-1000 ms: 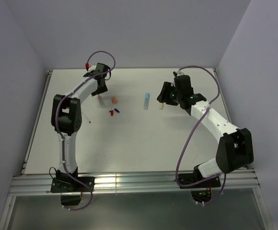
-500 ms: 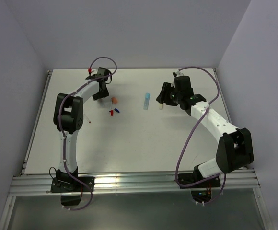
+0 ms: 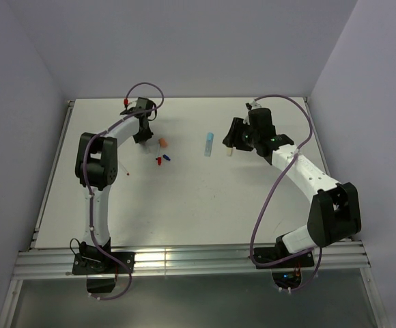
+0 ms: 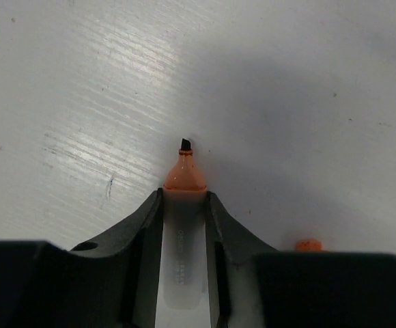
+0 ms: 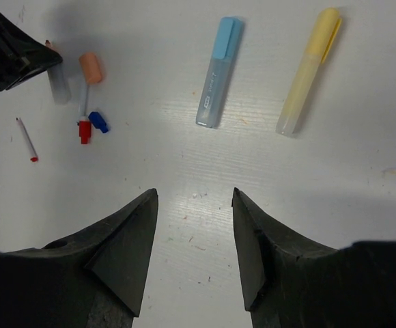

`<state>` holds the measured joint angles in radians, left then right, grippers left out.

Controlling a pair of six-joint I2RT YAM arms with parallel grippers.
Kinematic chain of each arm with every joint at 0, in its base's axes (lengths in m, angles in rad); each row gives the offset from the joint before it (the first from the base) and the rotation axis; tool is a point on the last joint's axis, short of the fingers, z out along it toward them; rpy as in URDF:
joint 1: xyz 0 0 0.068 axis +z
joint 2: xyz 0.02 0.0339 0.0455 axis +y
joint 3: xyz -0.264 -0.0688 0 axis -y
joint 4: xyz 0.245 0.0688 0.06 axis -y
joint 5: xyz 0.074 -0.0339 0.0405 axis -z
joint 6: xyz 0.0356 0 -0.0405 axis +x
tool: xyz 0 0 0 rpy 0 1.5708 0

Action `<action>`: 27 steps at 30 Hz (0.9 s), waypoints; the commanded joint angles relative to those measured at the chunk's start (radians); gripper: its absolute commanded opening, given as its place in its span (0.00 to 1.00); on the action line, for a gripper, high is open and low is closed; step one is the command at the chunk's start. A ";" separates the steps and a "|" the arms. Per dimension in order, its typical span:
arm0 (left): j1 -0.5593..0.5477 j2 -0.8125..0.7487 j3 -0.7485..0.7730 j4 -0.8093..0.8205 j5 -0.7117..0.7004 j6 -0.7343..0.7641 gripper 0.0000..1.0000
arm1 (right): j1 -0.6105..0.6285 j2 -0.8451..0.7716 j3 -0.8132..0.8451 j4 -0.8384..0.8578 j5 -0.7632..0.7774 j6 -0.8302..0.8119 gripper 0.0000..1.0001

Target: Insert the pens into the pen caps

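My left gripper (image 4: 184, 199) is shut on a stubby pale translucent pen (image 4: 183, 246) whose orange tip (image 4: 184, 174) points to the back of the table. The gripper is at the back left in the top view (image 3: 143, 134). An orange cap (image 4: 308, 244) lies just to its right and also shows in the top view (image 3: 162, 143). A red cap (image 5: 84, 130) and a dark blue cap (image 5: 98, 121) lie close by. A light blue capped pen (image 5: 217, 72) and a yellow capped pen (image 5: 309, 68) lie ahead of my right gripper (image 5: 194, 198), which is open and empty above the table.
A thin whitish stick with a red tip (image 5: 26, 139) lies left of the caps. Another thin stick (image 5: 83, 99) lies between the orange and red caps. The white table (image 3: 198, 205) has grey walls on three sides.
The left arm has moved down and its gripper has closed on the pen. The right arm has not moved.
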<state>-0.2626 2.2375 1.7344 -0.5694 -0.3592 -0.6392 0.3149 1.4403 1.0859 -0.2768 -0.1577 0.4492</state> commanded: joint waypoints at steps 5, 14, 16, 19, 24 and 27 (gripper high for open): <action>0.006 -0.106 -0.061 -0.007 0.039 0.006 0.01 | -0.007 -0.018 -0.007 0.089 -0.187 -0.026 0.54; -0.116 -0.432 -0.098 -0.043 0.031 -0.033 0.00 | 0.032 -0.052 -0.050 0.300 -0.502 0.016 0.60; -0.156 -0.478 -0.119 -0.031 0.026 -0.066 0.00 | 0.052 -0.058 -0.046 0.320 -0.491 0.028 0.62; -0.255 -0.553 -0.150 -0.021 0.009 -0.117 0.00 | 0.079 -0.063 -0.047 0.358 -0.476 0.057 0.63; -0.368 -0.639 -0.168 0.014 -0.009 -0.175 0.00 | 0.108 -0.051 -0.047 0.432 -0.476 0.097 0.64; -0.426 -0.642 -0.119 -0.010 -0.033 -0.175 0.00 | 0.130 -0.038 -0.037 0.432 -0.459 0.101 0.63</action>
<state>-0.6605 1.6127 1.5822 -0.5739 -0.3500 -0.7811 0.4255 1.4151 1.0275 0.0807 -0.6189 0.5316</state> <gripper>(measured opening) 0.313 0.636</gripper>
